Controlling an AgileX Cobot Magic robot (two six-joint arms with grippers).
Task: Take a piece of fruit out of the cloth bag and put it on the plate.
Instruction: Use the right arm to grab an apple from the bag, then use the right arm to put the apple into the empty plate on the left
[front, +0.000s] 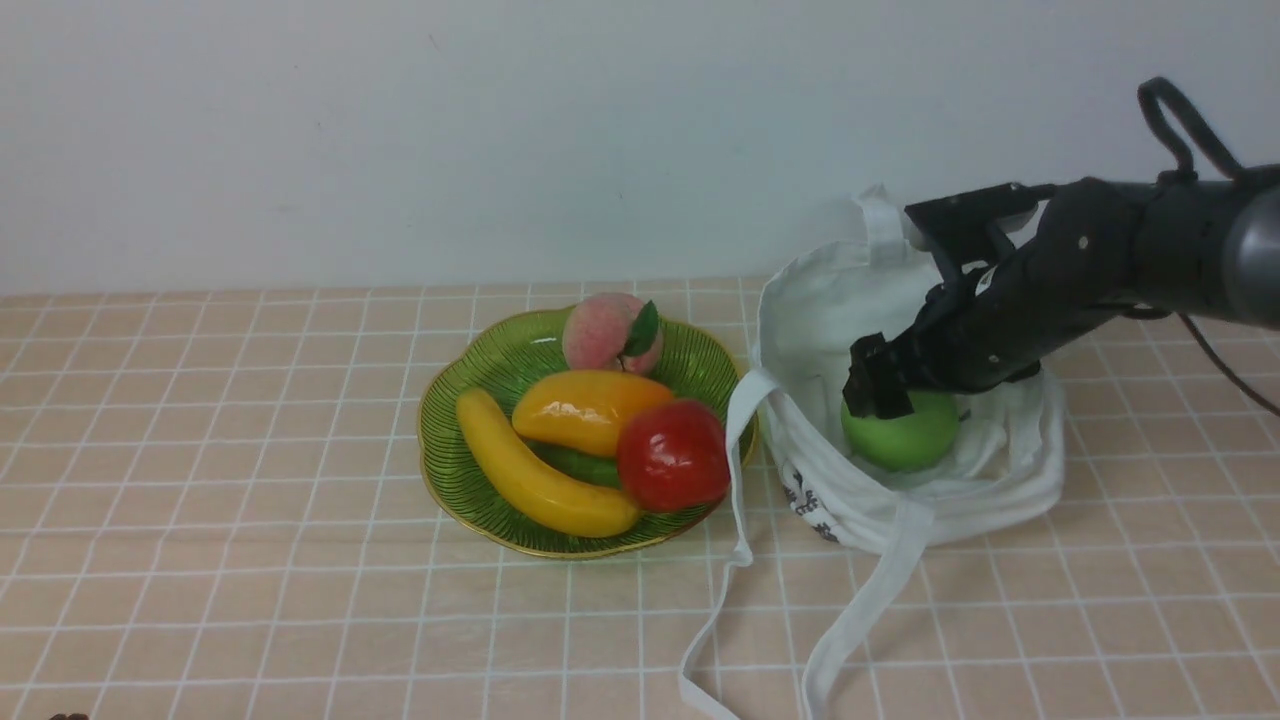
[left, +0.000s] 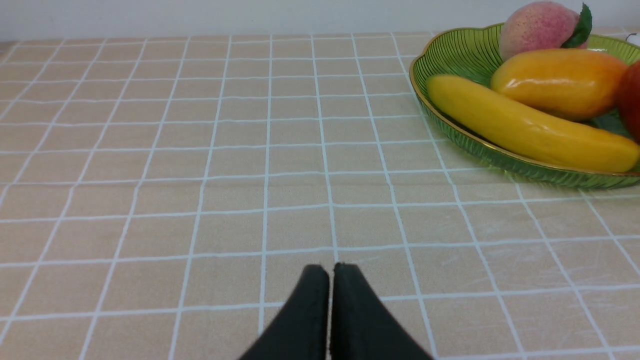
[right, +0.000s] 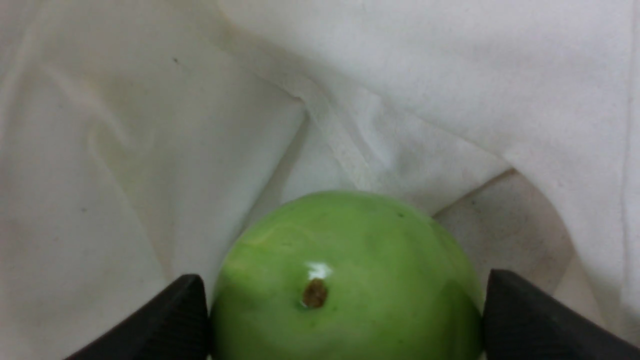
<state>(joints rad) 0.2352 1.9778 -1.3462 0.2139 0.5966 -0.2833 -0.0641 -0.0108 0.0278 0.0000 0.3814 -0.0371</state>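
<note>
The green apple (front: 905, 435) lies inside the open white cloth bag (front: 830, 300) at the right of the table. My right gripper (front: 880, 395) reaches down into the bag, and its open fingers are on both sides of the apple. In the right wrist view the apple (right: 345, 280) fills the gap between the two black fingers (right: 185, 320), stem end up, with bag fabric (right: 125, 125) behind it. The green ribbed plate (front: 450, 420) stands left of the bag. My left gripper (left: 330, 270) is shut and empty above bare table, with the plate (left: 450, 55) off to one side.
The plate holds a pink peach (front: 605, 330), an orange-yellow mango (front: 585, 408), a banana (front: 535, 480) and a red apple (front: 672, 455). The bag's long white straps (front: 735, 560) trail over the tiled tablecloth toward the front edge. A white wall stands behind.
</note>
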